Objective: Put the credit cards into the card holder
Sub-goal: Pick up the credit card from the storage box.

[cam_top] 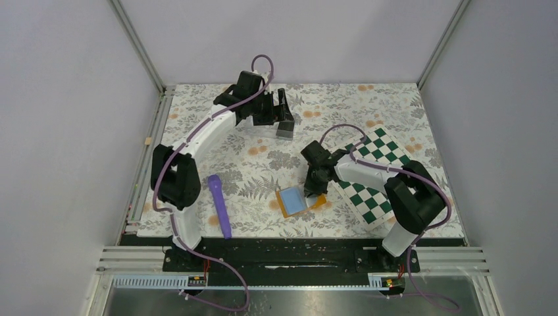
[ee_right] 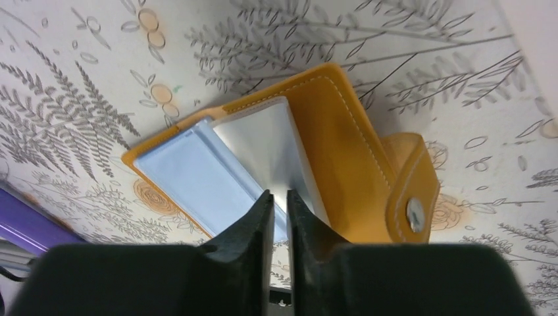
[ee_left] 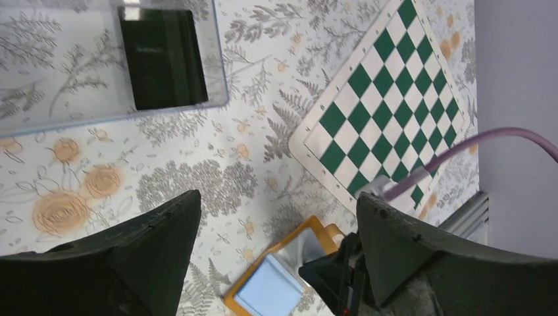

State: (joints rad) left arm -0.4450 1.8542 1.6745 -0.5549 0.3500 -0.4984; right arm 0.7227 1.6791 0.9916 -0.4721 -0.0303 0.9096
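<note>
The left end effector [ee_left: 276, 204] is held spread wide near a clear plastic rectangular box [ee_left: 66, 72], in which a thin black credit card [ee_left: 161, 56] is seen. On the floral-patterned counter [cam_top: 395, 105], the small orange book-like card holder [ee_right: 349, 151] is laid open, one clear pocket leaf under the right end effector [ee_right: 281, 204].

The left gripper [cam_top: 279, 118] hangs over a clear plastic box [cam_top: 263, 130] at the far side. The right gripper [cam_top: 314, 189] meets the open orange card holder [cam_top: 296, 203], between a purple bar [cam_top: 219, 205] and a checkered mat [cam_top: 378, 155].
</note>
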